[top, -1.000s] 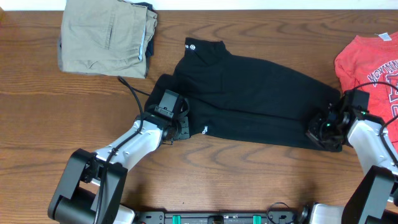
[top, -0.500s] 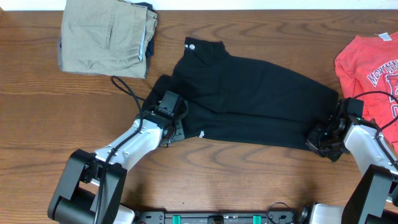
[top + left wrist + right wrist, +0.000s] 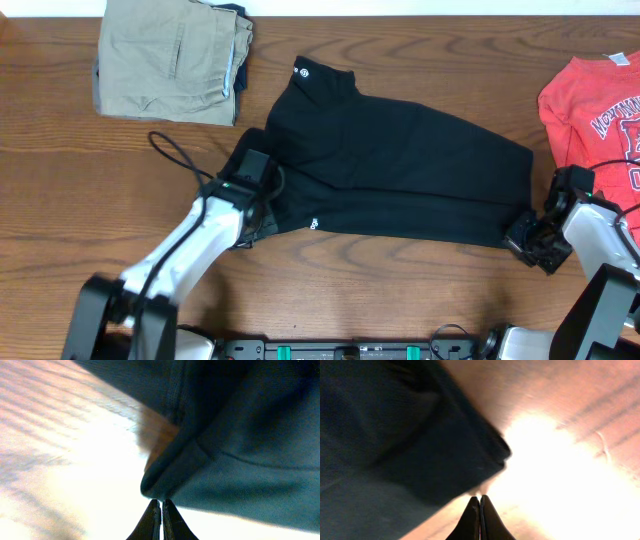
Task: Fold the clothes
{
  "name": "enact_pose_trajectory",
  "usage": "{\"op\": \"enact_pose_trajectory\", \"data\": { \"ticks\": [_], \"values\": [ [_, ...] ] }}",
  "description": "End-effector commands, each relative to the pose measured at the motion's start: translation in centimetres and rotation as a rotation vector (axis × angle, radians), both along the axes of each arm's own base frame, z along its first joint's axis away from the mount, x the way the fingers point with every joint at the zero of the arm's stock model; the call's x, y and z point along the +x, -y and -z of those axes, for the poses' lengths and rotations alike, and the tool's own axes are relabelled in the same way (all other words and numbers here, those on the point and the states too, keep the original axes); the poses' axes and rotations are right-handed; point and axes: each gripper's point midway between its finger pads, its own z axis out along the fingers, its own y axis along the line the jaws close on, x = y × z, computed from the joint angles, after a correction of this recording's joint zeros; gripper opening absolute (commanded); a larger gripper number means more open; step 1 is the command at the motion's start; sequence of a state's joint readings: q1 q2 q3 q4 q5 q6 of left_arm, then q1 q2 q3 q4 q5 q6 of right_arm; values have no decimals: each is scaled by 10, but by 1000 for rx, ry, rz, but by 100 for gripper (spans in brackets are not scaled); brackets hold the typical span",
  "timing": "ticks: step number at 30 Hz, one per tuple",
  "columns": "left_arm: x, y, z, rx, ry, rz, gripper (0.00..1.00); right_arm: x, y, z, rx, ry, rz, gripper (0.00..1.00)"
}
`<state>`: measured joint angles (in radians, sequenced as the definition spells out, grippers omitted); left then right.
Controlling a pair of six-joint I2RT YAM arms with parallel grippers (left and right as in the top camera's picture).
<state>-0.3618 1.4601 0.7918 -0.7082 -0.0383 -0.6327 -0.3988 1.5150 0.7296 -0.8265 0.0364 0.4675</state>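
Right tool (image 3: 480, 497): clenching at a corner of the black shirt (image 3: 400, 160), far right of the khaki trousers (image 3: 165, 60). Thin bite, could be slipping off.
Left tool (image 3: 161, 502): gripping the hem, nearer than the trousers.
Tabletop (image 3: 420, 290): black shirt lying right of the trousers — uneven pulling risking bunching.

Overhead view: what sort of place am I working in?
Most likely a robot test bench set up for laundry folding, not a home. The left arm and right arm work a wood-grain table, with a black shirt spread out and khaki trousers and a red T-shirt set aside.
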Motion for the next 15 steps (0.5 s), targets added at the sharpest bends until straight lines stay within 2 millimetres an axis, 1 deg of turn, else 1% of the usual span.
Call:
{"op": "enact_pose_trajectory", "data": {
  "ticks": [1,5,7,10,11,12,13,15],
  "values": [
    [-3,-8,-17,12,48,-24,6,-6,11,-3,-25,-17,52,1],
    [-11,-11,-34,2,75,-28,6,-15,24,-13,-68,-33,113,1],
    [-13,-11,-41,-8,97,-29,6,-18,31,-22,-92,-37,156,1],
    [-9,-10,-50,-28,142,-33,6,-13,37,-40,-107,3,176,1],
    [-7,-7,-52,-41,157,-31,10,-8,36,-46,-99,32,163,1],
    [-3,-3,-54,-66,174,-27,17,-1,33,-50,-72,69,132,1],
    [1,3,-55,-94,188,-23,26,9,25,-56,-25,120,86,3],
    [12,18,-58,-170,220,-7,43,30,5,-66,92,233,-8,19]
  ]
}}
